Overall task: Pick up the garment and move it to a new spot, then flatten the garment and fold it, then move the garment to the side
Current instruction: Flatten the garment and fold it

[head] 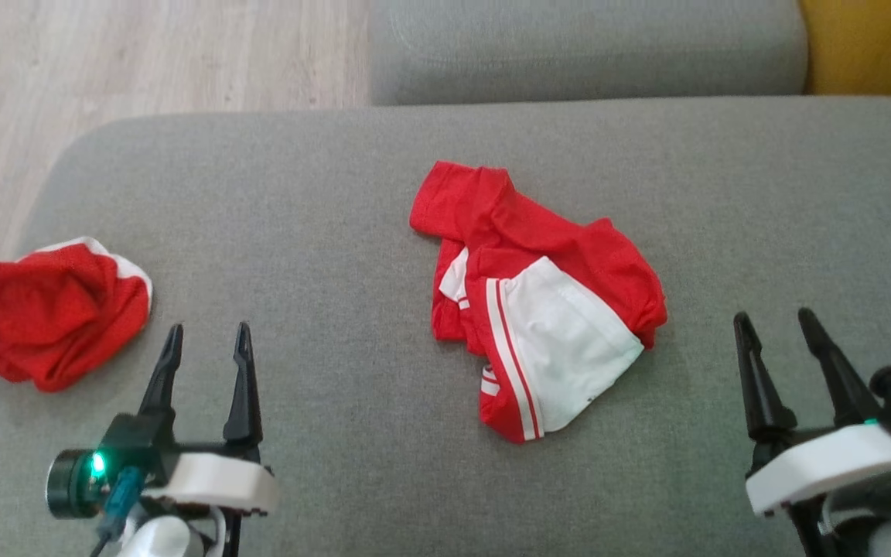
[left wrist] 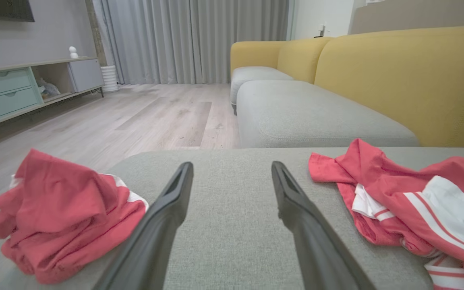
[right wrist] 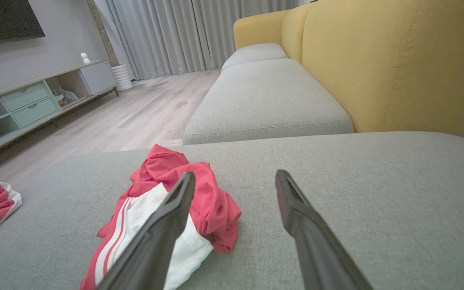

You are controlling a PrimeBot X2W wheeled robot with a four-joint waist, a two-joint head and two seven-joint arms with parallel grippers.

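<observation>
Count of items, by kind
Red-and-white garments: 2, the middle garment (head: 546, 309) and the bunched garment (head: 51, 309) at the seat cushion's (head: 322, 193) left edge. Grippers: 2, left gripper (head: 209, 328) and right gripper (head: 773, 315). Grey cushions: 2, counting the far cushion (head: 585, 46).

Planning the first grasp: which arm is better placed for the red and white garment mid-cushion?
Probably the right. The right gripper, open, sits close to the right edge of the middle garment. The left gripper, also open, is farther off, nearer the bunched garment at the left edge of the cushion.
</observation>
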